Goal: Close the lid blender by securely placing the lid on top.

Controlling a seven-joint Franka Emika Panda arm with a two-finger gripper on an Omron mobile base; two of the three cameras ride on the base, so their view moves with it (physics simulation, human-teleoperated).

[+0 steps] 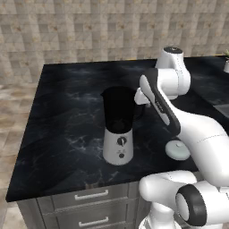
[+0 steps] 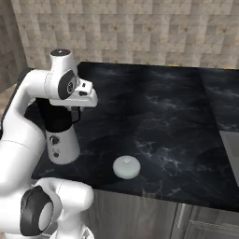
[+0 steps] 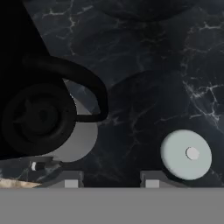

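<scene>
Lid (image 3: 186, 154): light, rigid disc lay flat on counter (image 2: 163, 107); best gripped by centre knob. Gripper (image 3: 108, 180) jaws apart, empty.

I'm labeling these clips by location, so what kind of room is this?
Most likely a kitchen, in simulation: a blender stands on a dark marble-look counter with drawers below and a tiled wall behind.

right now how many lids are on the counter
1. The lid lies flat on the dark counter near its front edge, apart from the blender, whose jar mouth is uncovered.
</scene>
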